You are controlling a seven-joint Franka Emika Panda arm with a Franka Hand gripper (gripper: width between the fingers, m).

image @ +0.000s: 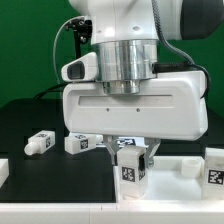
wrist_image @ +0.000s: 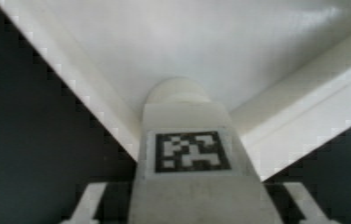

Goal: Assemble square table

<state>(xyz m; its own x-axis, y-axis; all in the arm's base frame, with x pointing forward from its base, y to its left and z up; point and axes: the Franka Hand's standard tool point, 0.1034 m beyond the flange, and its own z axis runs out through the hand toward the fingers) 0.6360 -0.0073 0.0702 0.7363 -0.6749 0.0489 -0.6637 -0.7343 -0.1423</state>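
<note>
A chunky white leg [image: 130,172] with a black-and-white tag stands upright near the front of the black table, right under my gripper [image: 131,158]. In the wrist view this leg [wrist_image: 193,130] rises between my two fingers [wrist_image: 94,205], and a dark finger pad presses on each side of it, and the jaws are closed on it and grip it. My gripper [wrist_image: 193,205] straddles its near end. Behind the leg lies the flat white tabletop slab [wrist_image: 172,40]. Two more legs [image: 38,143] [image: 78,143] lie toward the exterior view's left, and another leg [image: 215,165] at its right.
A short round white piece [image: 190,165] lies just right of the leg under my gripper. Another white piece [image: 3,170] shows at the exterior view's left edge. A raised white ridge [wrist_image: 314,105] runs beside the slab. My arm's body hides the table's middle.
</note>
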